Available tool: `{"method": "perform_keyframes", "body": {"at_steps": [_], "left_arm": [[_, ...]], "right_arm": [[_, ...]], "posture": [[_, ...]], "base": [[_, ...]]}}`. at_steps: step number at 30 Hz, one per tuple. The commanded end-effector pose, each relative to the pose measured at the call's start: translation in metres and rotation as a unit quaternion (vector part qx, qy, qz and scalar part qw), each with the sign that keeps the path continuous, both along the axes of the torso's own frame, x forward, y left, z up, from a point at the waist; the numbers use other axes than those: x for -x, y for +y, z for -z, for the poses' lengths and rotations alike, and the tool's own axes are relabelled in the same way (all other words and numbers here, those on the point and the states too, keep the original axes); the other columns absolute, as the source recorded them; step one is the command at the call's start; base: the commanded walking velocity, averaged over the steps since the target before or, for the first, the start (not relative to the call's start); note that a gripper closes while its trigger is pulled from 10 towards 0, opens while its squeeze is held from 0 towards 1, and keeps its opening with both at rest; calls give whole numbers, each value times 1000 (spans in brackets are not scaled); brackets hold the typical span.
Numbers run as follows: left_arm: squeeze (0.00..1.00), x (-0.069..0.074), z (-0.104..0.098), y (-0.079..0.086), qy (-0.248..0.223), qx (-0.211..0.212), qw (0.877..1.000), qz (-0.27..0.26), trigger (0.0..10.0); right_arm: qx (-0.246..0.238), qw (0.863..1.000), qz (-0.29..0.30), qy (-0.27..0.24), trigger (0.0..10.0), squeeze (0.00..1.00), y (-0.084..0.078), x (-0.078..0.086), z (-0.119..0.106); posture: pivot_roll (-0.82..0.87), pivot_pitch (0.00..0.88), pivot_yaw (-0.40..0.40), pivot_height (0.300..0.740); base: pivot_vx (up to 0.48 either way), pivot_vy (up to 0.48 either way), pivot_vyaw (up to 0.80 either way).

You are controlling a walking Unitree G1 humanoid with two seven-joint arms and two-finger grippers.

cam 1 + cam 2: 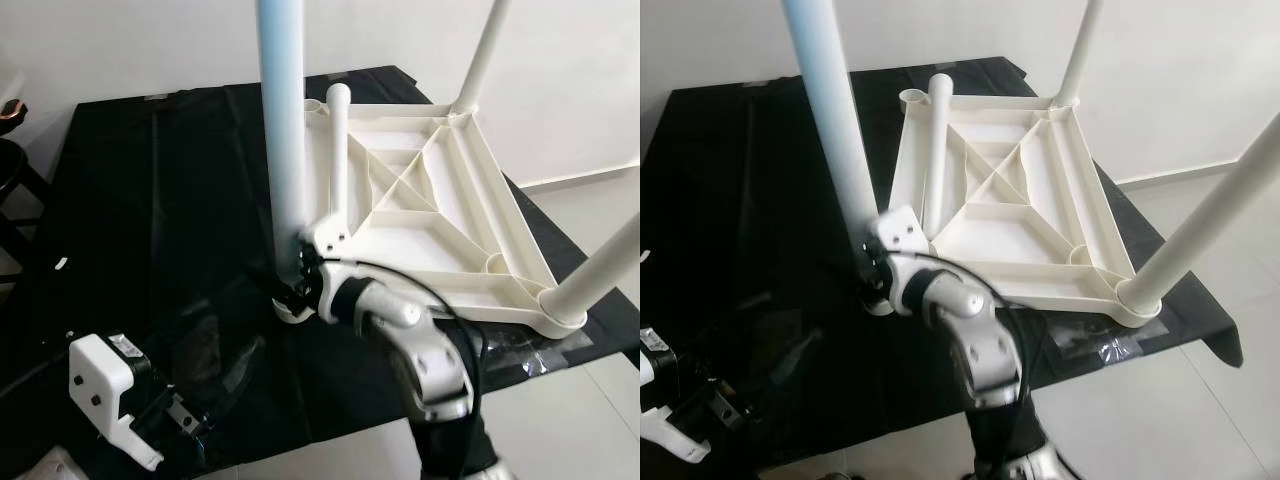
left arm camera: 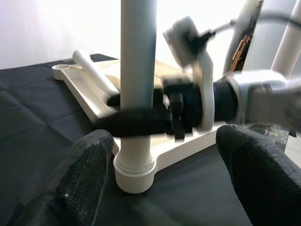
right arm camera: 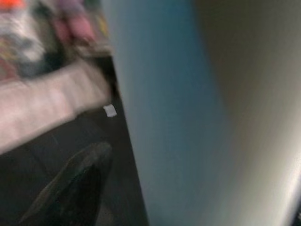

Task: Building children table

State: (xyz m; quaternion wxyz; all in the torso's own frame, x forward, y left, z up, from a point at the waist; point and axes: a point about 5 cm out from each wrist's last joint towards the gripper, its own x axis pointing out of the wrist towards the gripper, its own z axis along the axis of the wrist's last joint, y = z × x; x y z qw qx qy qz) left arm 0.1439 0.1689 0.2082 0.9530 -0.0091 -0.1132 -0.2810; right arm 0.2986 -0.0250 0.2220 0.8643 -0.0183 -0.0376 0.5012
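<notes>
Upturned table top [image 1: 430, 200] lying on a black cloth [image 1: 150, 200]; right gripper [image 1: 293, 275] closing around the leg [image 1: 285, 150] standing in the near corner socket, apparently seating it. Next: fit the loose leg [image 1: 338, 160] lying beyond. Left gripper [image 2: 164, 179] hovering spread and empty, nearer the robot.

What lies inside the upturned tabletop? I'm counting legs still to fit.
One loose leg lies inside the tabletop, across its ribs. Three legs stand in corner sockets; the right gripper is open around the nearest leg.
</notes>
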Motion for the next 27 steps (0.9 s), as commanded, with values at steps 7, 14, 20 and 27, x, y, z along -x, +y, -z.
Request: {"method": "perform_keyframes", "body": {"at_steps": [7,14,20,27], "left_arm": [[0,5,1,-2,12,-2,1000,4,10000],[0,9,0,-2,17,-6,1000,-3,10000],[0,12,-1,-2,19,-4,1000,-8,10000],[0,13,0,-3,22,-3,1000,-7,10000]], "right_arm": [[85,967,-228,-72,10000,0,-8,-12,-7],[131,952,-262,-90,10000,0,-6,-43,-28],[114,940,-315,-73,10000,0,-5,-51,-38],[113,924,-362,-57,2275,0,-4,-52,-38]], "posture": [[140,204,-39,740],[161,233,-52,740],[152,237,-58,740],[154,235,-59,740]], "base": [[0,0,0],[0,0,0],[0,0,0],[0,0,0]]}}
